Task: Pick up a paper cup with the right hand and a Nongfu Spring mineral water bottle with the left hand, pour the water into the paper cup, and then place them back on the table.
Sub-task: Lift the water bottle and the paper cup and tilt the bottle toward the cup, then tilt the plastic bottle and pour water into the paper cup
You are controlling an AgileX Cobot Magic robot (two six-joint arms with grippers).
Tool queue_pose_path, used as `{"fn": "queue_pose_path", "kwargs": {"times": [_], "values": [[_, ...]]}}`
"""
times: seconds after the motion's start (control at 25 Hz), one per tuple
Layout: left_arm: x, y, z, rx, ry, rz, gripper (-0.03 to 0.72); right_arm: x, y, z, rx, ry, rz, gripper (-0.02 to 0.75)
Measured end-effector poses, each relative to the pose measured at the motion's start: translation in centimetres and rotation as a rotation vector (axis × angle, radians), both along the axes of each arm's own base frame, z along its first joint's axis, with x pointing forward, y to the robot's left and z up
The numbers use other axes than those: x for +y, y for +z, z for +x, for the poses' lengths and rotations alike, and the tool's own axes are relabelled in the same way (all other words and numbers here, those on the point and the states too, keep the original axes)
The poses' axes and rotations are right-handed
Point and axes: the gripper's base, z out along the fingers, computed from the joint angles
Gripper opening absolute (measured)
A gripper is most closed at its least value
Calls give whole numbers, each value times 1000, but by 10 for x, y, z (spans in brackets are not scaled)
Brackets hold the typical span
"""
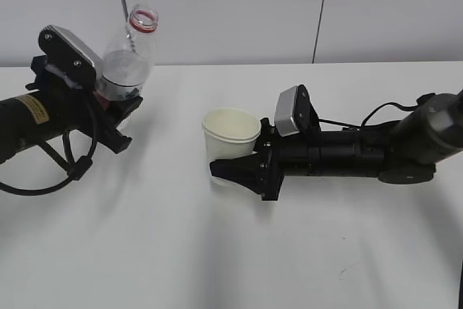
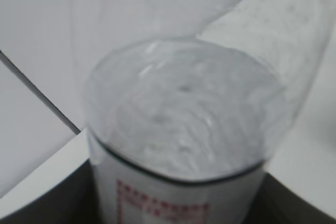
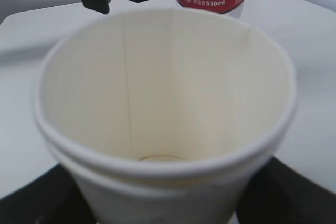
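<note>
With both grasps apparently made, the left hand (image 1: 108, 110) fingers are pinching the uncapped Nongfu Spring mineral water bottle (image 1: 129, 56) while the right hand (image 1: 235, 171) fingers are pinching the empty paper cup (image 1: 230, 139) just above the worktop (image 1: 231, 265), so pouring likely needs them brought together.

black arms (image 1: 347, 153), silver-grey wrist blocks (image 1: 289, 111), yellow label (image 1: 30, 110)

Bottle (image 2: 184, 129) blurred, base cropped

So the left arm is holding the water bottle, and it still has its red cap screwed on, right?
Not quite. The left gripper does hold the Nongfu Spring mineral water bottle, but the exterior view shows its mouth open: only the red neck ring, no cap.
</note>
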Motion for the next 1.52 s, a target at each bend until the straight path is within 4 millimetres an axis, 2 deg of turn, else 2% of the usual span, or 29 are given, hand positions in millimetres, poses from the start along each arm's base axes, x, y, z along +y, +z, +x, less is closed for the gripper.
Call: {"fn": "queue_pose_path", "kwargs": {"times": [0.24, 0.56, 1.12, 1.52], "values": [[0, 10, 16, 7, 14, 79, 405, 1, 4, 5, -21, 3, 0, 494], [-2, 15, 25, -19, -38, 239, 405, 5, 14, 16, -1, 46, -16, 494], [-2, 25, 38, -7, -70, 395, 399, 3, 19, 39, -20, -46, -125, 494], [-16, 36, 45, 3, -126, 552, 398, 3, 20, 41, -12, -53, -125, 494]]}}
